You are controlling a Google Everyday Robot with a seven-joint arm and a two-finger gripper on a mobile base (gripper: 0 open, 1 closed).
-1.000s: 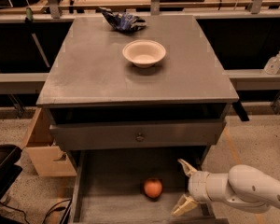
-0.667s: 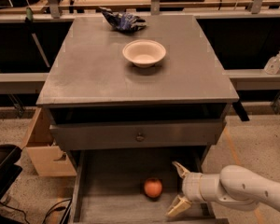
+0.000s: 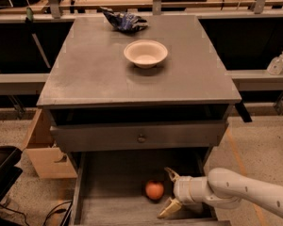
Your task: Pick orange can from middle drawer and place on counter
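We are finding the can (image 3: 154, 190) lying on the floor of the open drawer (image 3: 113, 197), right of the drawer's middle. The gripper (image 3: 166, 193) is reaching into the drawer from its right side, jaws spread wide and holding nothing. The can is sitting just at their mouth, and we cannot tell whether they are touching it. The counter (image 3: 94, 74), above the drawer, is carrying a bowl (image 3: 145, 53).

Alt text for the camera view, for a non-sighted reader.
The end effector, open, sits in the pulled-out middle drawer just beside the orange can. A white bowl and a crumpled blue object lie on the counter.
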